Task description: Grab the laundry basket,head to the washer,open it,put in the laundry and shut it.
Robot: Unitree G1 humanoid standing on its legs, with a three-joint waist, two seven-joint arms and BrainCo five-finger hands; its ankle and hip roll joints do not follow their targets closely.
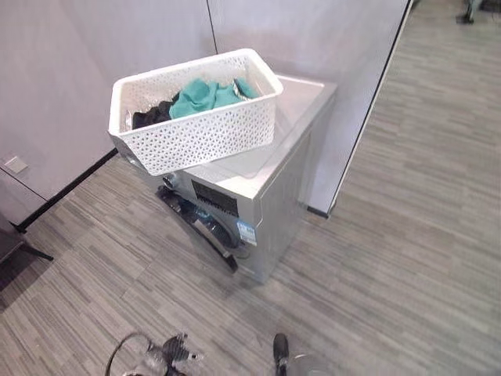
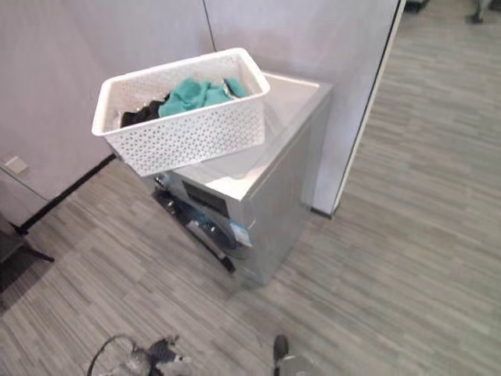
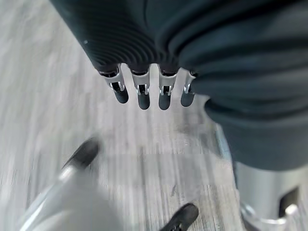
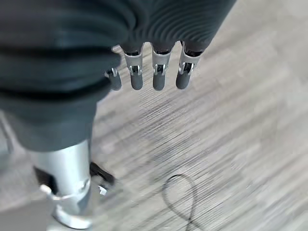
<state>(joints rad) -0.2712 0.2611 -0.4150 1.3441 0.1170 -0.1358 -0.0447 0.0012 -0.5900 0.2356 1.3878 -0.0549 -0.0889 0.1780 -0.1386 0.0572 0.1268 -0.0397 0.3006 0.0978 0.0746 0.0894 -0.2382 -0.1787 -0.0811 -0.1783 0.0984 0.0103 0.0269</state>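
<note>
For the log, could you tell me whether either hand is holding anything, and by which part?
Nothing is held: the left hand and right hand hang open above the floor; the laundry basket sits on the washer.

You have a white laundry basket point(image 1: 200, 133) whose walls are pierced in a fine lattice pattern. In it lie a teal cloth point(image 1: 205, 94) and, at its nine o'clock, a black one point(image 1: 153, 114). The washer point(image 1: 274, 188) is silver-grey with a dark door point(image 1: 205, 227) and a small blue label point(image 1: 247, 233). The floor point(image 1: 407, 258) is grey, streaked in plank-like stripes. The wall point(image 1: 63, 70) is pale grey with a black skirting strip point(image 1: 66, 188).
</note>
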